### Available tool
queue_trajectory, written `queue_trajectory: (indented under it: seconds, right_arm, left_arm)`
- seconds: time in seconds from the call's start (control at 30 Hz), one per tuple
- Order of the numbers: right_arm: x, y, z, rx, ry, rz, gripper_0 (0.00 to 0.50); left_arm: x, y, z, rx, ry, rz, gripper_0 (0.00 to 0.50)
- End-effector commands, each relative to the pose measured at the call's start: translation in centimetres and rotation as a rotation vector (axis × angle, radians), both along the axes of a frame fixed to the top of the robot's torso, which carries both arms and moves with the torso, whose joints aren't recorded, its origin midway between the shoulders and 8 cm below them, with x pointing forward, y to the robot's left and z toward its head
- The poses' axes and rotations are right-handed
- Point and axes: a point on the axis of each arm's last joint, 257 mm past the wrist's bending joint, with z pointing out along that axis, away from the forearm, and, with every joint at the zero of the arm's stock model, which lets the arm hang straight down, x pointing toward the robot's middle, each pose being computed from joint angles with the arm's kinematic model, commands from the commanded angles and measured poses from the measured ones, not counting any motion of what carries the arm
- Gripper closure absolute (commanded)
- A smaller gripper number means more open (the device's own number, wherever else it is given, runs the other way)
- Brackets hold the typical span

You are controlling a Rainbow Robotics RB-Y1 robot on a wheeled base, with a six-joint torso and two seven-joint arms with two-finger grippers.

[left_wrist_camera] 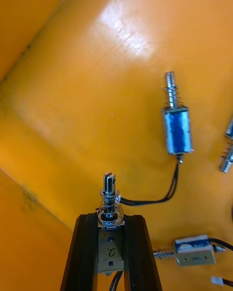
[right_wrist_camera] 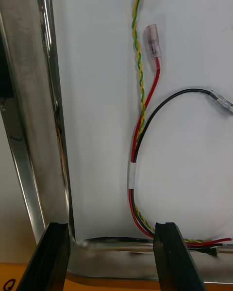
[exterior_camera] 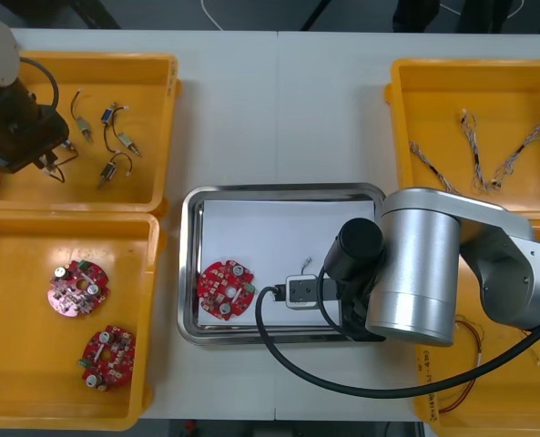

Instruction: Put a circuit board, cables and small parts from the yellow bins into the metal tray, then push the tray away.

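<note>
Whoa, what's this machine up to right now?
It's loading a metal tray. Its left hand is down in a yellow bin at the far left, shut on a small metal part. Its right hand sits open over the tray, where a red, yellow and black cable lies on the white floor. One round red circuit board is already in the tray.

Worktop: tray in the middle, two bins at each side.
Tray: circuit board in its near left part; cable bundle lying by the corner under the right tool.
Left far bin: small metal parts in the middle; left tool at its left side, one small metal part between its fingers.
Left near bin: a first board, a second board before it, slightly right.
Right far bin: twisted cables.
Right near bin: more cables, partly under the right arm.
</note>
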Motion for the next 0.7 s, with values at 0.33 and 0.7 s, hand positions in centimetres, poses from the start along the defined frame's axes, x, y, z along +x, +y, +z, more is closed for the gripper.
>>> queue_trajectory:
  seconds: [0.33, 0.7]
  right_arm:
    - [1.4, 2.9, 7.9, 0.146, -0.047, -0.151, 0.0]
    - [4.9, 3.6, 16.5, 0.403, -0.186, -0.247, 0.0]
  left_arm:
    - [-0.1, -5.3, 8.4, 0.022, -0.098, -0.172, 0.498]
    - [-1.9, -13.7, 11.5, 0.021, -0.173, -0.352, 0.498]
